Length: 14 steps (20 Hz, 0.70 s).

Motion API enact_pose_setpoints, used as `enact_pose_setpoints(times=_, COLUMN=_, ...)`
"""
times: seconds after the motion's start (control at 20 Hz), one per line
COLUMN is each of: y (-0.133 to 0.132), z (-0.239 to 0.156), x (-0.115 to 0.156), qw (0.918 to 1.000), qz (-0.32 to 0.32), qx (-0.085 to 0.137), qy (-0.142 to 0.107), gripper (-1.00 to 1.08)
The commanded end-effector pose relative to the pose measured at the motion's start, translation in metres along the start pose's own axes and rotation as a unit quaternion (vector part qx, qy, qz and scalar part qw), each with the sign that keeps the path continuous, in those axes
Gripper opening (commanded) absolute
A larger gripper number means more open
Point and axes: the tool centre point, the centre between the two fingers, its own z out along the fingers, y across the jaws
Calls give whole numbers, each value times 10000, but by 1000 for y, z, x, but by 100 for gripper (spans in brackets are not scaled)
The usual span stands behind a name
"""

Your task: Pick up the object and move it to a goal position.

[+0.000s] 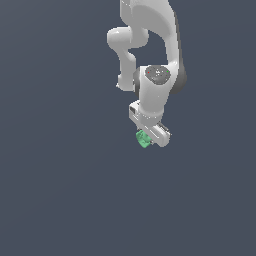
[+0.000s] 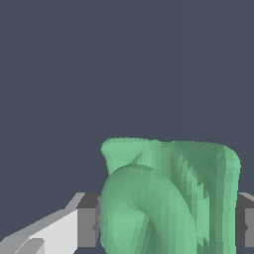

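White, blocky gripper (image 1: 150,138) clamped on small light-green, roughly cube-shaped block (image 2: 168,198), dark grey pads (image 2: 88,225) pressed against either side. Faceted, matte faces on block, raised rounded ring across one. Smooth glossy white arm (image 1: 152,55) above. Plain, flat slate-grey surface (image 1: 55,190) all round.

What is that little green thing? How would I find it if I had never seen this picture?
Start at the big white robot arm and follow it down to its hand. The green block sits squeezed between the hand's fingers. It is the only green thing against the plain dark grey, with a raised ring on its face.
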Motion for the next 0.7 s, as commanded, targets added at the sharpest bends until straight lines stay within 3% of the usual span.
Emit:
enact_pose_setpoints(times=0.0, y=-6, z=-27, x=-10, qw=10000, qz=1, qx=0, qy=5, gripper=-100)
enact_pose_setpoints(times=0.65, y=-41, z=-171, x=-64, qw=10000, qz=4, qx=-4, qy=12, gripper=-100)
